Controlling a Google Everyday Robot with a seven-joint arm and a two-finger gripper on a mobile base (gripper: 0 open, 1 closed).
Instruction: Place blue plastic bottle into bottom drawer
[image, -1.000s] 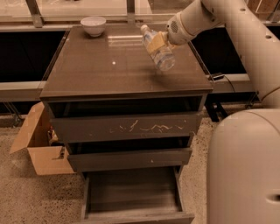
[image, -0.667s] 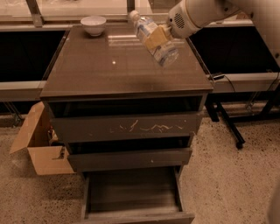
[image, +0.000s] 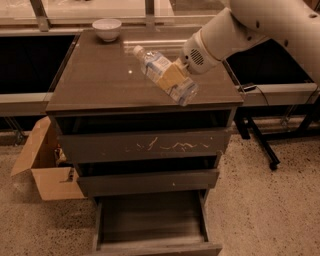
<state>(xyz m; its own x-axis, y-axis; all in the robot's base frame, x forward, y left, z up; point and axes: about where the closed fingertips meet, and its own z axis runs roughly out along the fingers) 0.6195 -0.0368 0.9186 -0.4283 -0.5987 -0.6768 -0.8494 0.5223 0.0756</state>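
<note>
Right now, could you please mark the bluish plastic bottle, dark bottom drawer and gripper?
bluish plastic bottle (image: 155, 62), camera view, label
dark bottom drawer (image: 150, 216), camera view, floor
gripper (image: 171, 76), camera view, clamp midpoint, above cabinet top (image: 100, 85)

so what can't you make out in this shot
Camera view only:
- Gripper, shut on the blue plastic bottle above the cabinet top: its far side is hidden behind the bottle.
- Bottom drawer: front cut off by the lower edge.
- Cardboard box: contents hidden by its own wall.
</note>
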